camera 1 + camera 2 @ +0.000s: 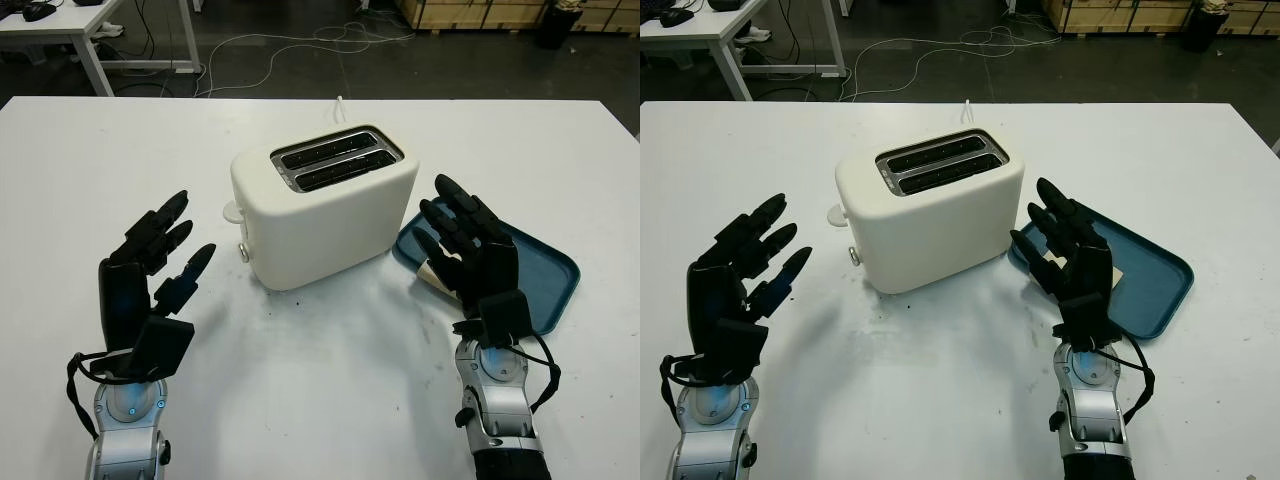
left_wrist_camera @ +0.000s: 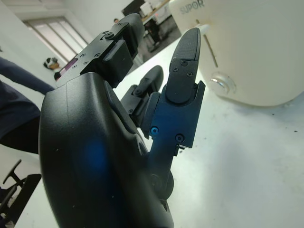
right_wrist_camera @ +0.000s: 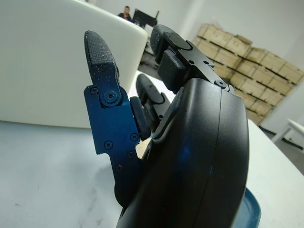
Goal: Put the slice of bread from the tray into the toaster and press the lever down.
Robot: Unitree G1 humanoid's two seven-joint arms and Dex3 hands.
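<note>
1. On the counter [image 1: 330, 350], I see the toaster [image 1: 325, 205] mid-scene.
2. Bread [image 1: 436, 274] lies in the tray [image 1: 545, 275], beneath my open right hand [image 1: 470, 245].
3. My left hand [image 1: 150, 265] hovers open, left of the toaster.

The right hand [image 1: 470, 250] covers most of the slice of bread [image 1: 434, 276]; just a pale corner shows below its fingers, on the near end of the tray [image 1: 545, 280]. How the bread lies there cannot be told. In the right wrist view a pale sliver [image 3: 141, 150] peeks from behind the hand's shell. The toaster [image 1: 325, 205] hides its own far side. Its lever [image 1: 232, 211], beyond the left hand [image 1: 150, 275], is too small to tell whether it is up or down.
</note>
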